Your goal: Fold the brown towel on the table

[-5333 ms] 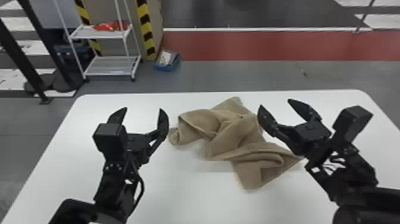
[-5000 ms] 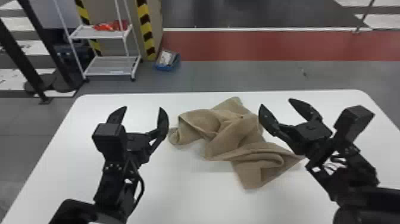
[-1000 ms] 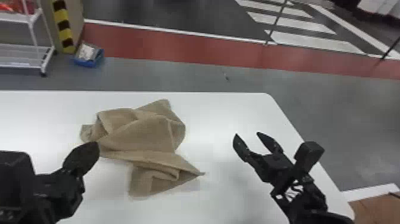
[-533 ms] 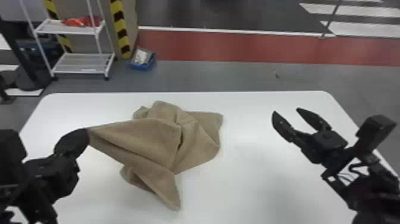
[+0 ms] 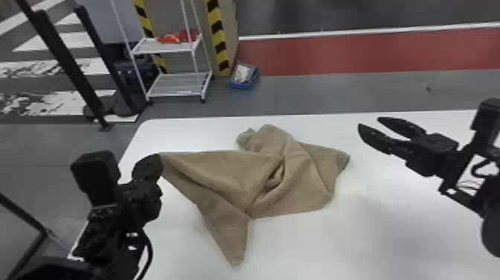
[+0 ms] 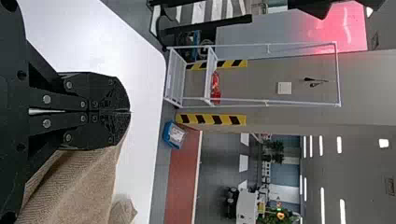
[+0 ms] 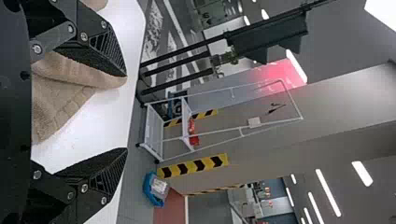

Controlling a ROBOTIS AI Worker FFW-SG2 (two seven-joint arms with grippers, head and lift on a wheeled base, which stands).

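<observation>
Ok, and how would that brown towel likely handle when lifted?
The brown towel is probably floppy: it lies in loose folds, and one corner droops toward the table. Its matte, woven-looking surface suggests it shouldn't slip easily. Being thin cloth, it's likely light for its spread.

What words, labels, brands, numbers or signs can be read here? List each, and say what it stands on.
None can be read.
Brown towel, table, left gripper, right gripper: no legible text.
White square on the wall: too small to tell if it bears print.
White item in the blue bin: any print is too small.
Yellow-and-black stripes: pattern, no lettering visible.
</observation>
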